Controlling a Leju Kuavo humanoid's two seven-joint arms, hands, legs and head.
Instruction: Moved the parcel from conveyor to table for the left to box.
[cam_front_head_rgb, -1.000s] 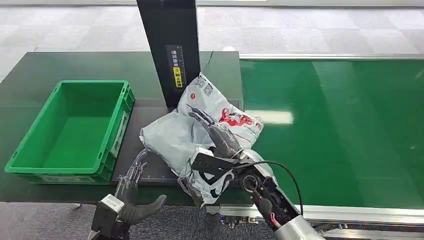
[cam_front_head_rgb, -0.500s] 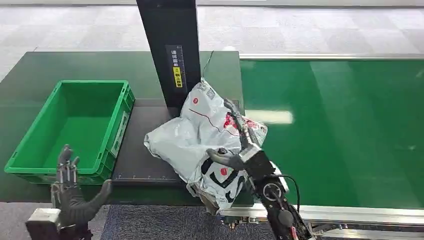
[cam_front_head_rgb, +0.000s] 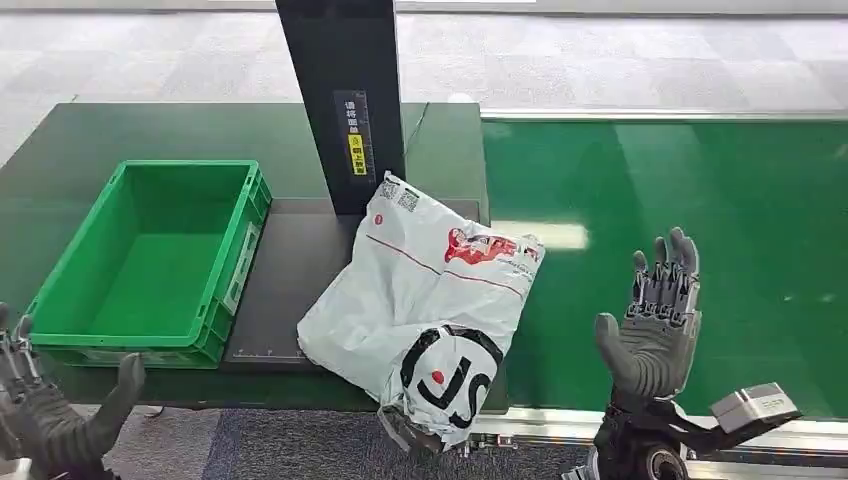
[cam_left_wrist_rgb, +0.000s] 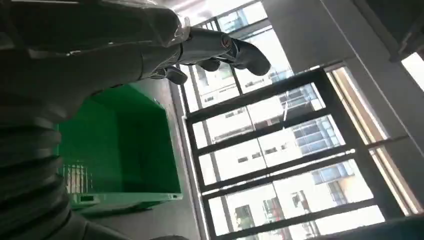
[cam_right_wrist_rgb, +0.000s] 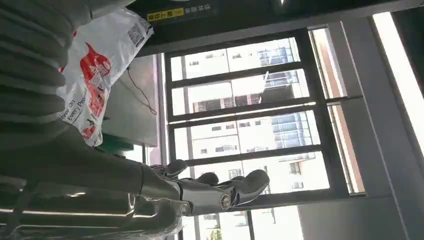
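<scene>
A white plastic parcel (cam_front_head_rgb: 425, 290) with red print and a black logo lies half on the dark table pad (cam_front_head_rgb: 285, 270), half across the conveyor's edge, its near end hanging over the front. The same parcel (cam_right_wrist_rgb: 102, 60) shows in the right wrist view. My right hand (cam_front_head_rgb: 655, 320) is raised above the green conveyor belt (cam_front_head_rgb: 680, 230), right of the parcel, fingers spread and holding nothing. Low at the front left corner, my left hand (cam_front_head_rgb: 45, 420) is open, just in front of the green box (cam_front_head_rgb: 150, 260). The box (cam_left_wrist_rgb: 120, 150) is empty.
A black upright post (cam_front_head_rgb: 345, 100) with a yellow label stands just behind the parcel. The dark green table (cam_front_head_rgb: 120, 130) carries the box on its left part. The conveyor's metal front rail (cam_front_head_rgb: 780, 435) runs along the near edge.
My right hand let go of the parcel and drew back to the right, above the belt. The parcel settled flat. My left hand rose and moved toward the lower left corner.
</scene>
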